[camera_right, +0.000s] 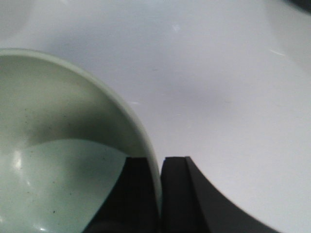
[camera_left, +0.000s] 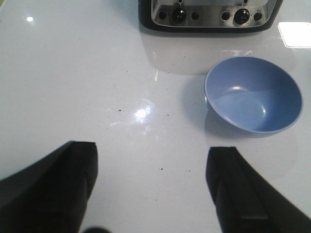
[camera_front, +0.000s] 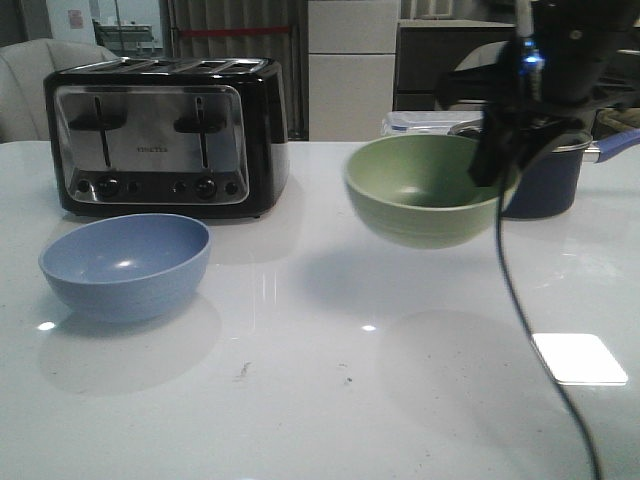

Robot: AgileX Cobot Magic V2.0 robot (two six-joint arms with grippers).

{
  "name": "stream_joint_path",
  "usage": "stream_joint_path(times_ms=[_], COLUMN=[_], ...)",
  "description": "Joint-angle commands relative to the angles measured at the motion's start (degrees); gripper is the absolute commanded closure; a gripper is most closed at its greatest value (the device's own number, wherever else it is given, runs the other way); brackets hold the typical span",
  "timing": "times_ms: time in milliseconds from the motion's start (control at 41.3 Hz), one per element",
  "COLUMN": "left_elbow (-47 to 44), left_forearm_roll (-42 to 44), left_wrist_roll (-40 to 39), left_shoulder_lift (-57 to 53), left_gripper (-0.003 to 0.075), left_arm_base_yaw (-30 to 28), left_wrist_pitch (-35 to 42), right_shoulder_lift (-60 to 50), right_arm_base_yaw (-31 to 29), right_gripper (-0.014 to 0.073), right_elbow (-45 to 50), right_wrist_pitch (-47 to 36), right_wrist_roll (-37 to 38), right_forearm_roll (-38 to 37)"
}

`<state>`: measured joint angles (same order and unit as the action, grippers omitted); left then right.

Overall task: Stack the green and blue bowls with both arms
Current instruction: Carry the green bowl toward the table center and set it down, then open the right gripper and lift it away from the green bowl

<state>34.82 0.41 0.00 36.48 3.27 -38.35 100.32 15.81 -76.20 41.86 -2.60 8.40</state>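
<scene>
The pale green bowl (camera_front: pixel 425 190) hangs above the table at centre right, its shadow on the surface below. My right gripper (camera_front: pixel 492 160) is shut on its right rim, one finger inside the bowl and one outside; the wrist view shows the green bowl (camera_right: pixel 53 160) pinched at that gripper (camera_right: pixel 158 167). The blue bowl (camera_front: pixel 126 262) rests on the table at the front left, in front of the toaster. In the left wrist view the blue bowl (camera_left: pixel 253 94) lies ahead, off to one side of my left gripper (camera_left: pixel 151 182), which is open over bare table with nothing between its fingers.
A black and chrome toaster (camera_front: pixel 165 135) stands at the back left, just behind the blue bowl. A dark navy saucepan (camera_front: pixel 545 175) sits behind the green bowl at the right. My right arm's cable (camera_front: pixel 525 320) hangs down to the table's front.
</scene>
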Motion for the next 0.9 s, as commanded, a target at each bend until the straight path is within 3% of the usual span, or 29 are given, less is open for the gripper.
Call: stream_joint_path(times_ms=[0,218,533,605,775,871], left_elbow=[1.57,1.57,1.57,1.57,1.57,1.57], left_forearm_roll=[-0.10,-0.10,-0.10,-0.10,-0.10,-0.10], left_wrist_roll=[0.00,0.00,0.00,0.00,0.00,0.00], left_shoulder_lift=[0.29,0.29,0.29,0.29,0.29,0.29], left_gripper=[0.0190,0.0190,0.0190,0.0190,0.0190,0.0190], left_arm_base_yaw=[0.26,0.26,0.26,0.26,0.26,0.26], left_wrist_pitch=[4.21,4.21,4.21,4.21,4.21,4.21], right_shoulder_lift=[-2.04,1.12,5.97,6.56,5.76,3.48], right_arm_base_yaw=[4.49,10.82,11.28,11.28,11.28,11.28], right_gripper=[0.0537,0.0537,0.0525,0.0460,0.0118,0.0036], right_elbow=[-1.76,-1.76,-1.76,-1.76,-1.76,-1.76], right_wrist_pitch=[-1.32,-1.52,-2.17,-2.24,-2.30,-2.36], right_wrist_roll=[-0.75,-0.75,-0.75,-0.75,-0.75,-1.57], right_forearm_roll=[0.50,0.50,0.07,-0.06,-0.19,-0.19])
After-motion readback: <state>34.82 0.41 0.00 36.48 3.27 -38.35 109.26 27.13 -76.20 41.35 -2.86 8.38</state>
